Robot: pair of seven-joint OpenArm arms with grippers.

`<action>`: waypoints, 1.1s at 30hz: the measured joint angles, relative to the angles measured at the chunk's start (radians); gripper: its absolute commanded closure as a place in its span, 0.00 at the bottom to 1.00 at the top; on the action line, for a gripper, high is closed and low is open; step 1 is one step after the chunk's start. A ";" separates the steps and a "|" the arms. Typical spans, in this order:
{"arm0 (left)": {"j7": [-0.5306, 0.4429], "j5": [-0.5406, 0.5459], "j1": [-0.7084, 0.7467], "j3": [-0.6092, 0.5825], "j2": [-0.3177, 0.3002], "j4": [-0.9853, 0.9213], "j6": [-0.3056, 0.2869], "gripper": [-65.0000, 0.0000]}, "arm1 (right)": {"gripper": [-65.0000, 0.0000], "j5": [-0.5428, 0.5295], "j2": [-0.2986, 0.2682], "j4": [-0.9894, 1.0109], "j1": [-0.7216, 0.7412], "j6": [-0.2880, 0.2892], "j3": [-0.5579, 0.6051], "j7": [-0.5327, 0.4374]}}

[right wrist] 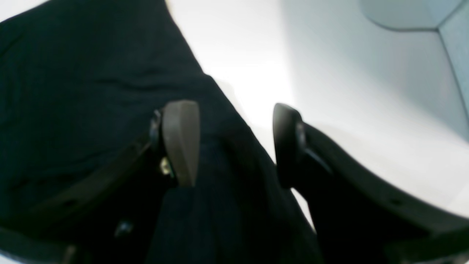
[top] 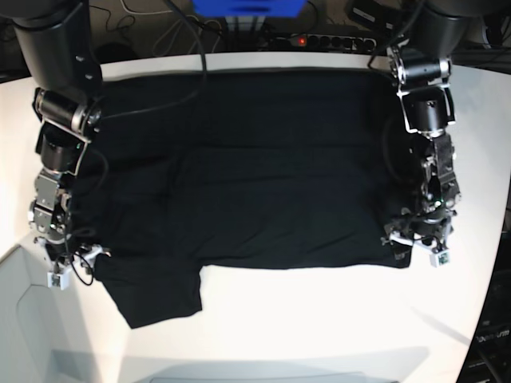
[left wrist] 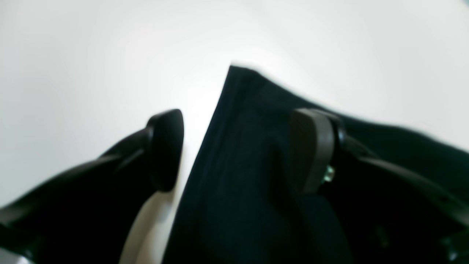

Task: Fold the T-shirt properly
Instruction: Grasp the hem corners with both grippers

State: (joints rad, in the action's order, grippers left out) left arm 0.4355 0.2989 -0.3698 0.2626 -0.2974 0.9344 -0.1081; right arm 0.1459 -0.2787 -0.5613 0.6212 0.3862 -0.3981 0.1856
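Observation:
The black T-shirt [top: 255, 175] lies spread flat on the white table [top: 319, 319], with one sleeve reaching toward the front left. My left gripper [top: 415, 239] is down at the shirt's front right corner. In the left wrist view it [left wrist: 240, 150] is open, one finger [left wrist: 313, 150] over the cloth [left wrist: 238, 183] and the other over bare table. My right gripper [top: 70, 263] is down at the shirt's left edge. In the right wrist view it [right wrist: 234, 145] is open astride the cloth's edge [right wrist: 91, 91]. No label or print shows.
A power strip [top: 319, 38] with a red light, cables and a blue object [top: 247, 6] sit behind the table's far edge. The table's corner falls away to a grey surface [top: 24, 319] at the front left. Bare tabletop lies in front of the shirt.

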 measured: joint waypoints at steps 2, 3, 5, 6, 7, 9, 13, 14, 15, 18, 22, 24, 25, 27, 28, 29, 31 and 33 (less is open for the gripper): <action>-0.021 0.000 -0.011 -0.025 0.001 -0.034 -0.001 0.33 | 0.50 -0.002 0.002 0.037 0.001 -0.002 0.000 -0.003; -0.030 0.000 -0.016 -0.031 0.002 -0.046 -0.001 0.33 | 0.50 -0.001 0.003 0.053 0.000 -0.002 0.000 -0.006; -0.050 0.004 -0.025 -0.040 0.001 -0.070 0.000 0.33 | 0.50 -0.004 0.004 0.084 0.000 -0.005 0.000 -0.060; -0.064 0.003 -0.027 -0.048 -0.001 -0.076 0.000 0.33 | 0.50 -0.004 0.001 0.103 0.003 -0.006 0.000 -0.083; -0.072 0.003 -0.029 -0.060 -0.002 -0.086 -0.001 0.33 | 0.50 -0.004 -0.005 0.126 0.007 -0.006 0.000 -0.108; -0.074 0.001 -0.031 -0.080 -0.002 -0.098 0.000 0.33 | 0.50 -0.015 -0.010 0.154 0.010 -0.006 0.000 -0.137; -0.073 0.001 -0.045 -0.082 0.000 -0.134 0.002 0.33 | 0.50 -0.016 -0.018 0.185 0.016 -0.006 0.000 -0.170; -0.073 0.001 -0.058 -0.082 0.000 -0.149 0.003 0.33 | 0.50 -0.015 -0.018 0.185 0.016 -0.006 0.000 -0.171; -0.074 0.001 -0.074 -0.082 -0.001 -0.171 0.003 0.33 | 0.50 -0.015 -0.018 0.185 0.016 -0.006 0.000 -0.171; -0.119 0.002 -0.117 -0.083 -0.002 -0.236 0.003 0.33 | 0.50 -0.015 -0.018 0.185 0.016 -0.006 0.000 -0.170; -0.198 0.002 -0.136 -0.084 -0.002 -0.321 -0.001 0.33 | 0.50 -0.015 -0.018 0.185 0.014 -0.006 0.000 -0.169; -0.187 0.000 -0.149 -0.083 -0.003 -0.336 0.000 0.33 | 0.50 -0.020 -0.018 0.182 0.005 -0.006 0.000 -0.182; -0.196 0.000 -0.151 -0.083 -0.002 -0.340 0.000 0.33 | 0.50 -0.021 -0.018 0.182 0.002 -0.006 0.000 -0.189; -0.201 0.000 -0.151 -0.083 0.000 -0.341 0.000 0.34 | 0.51 -0.021 -0.018 0.181 0.002 -0.006 0.000 -0.187; -0.201 0.000 -0.151 -0.084 0.000 -0.341 0.000 0.34 | 0.51 -0.021 -0.018 0.181 0.001 -0.006 0.000 -0.188; -0.201 -0.001 -0.151 -0.088 0.000 -0.341 0.000 0.34 | 0.51 -0.021 -0.018 0.181 0.001 -0.006 0.000 -0.187; -0.201 -0.041 -0.151 -0.132 -0.003 -0.341 0.003 0.34 | 0.51 -0.021 -0.018 0.181 0.001 -0.006 0.000 -0.187; -0.212 -0.049 -0.151 -0.180 -0.001 -0.341 0.003 0.35 | 0.53 -0.021 -0.018 0.181 0.001 -0.006 0.000 -0.187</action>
State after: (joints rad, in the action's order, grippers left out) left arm 0.2237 0.2497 -0.5213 0.0822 -0.2985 0.5934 -0.1047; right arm 0.1246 -0.2970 -0.3801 0.6224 0.3801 -0.3981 -0.0010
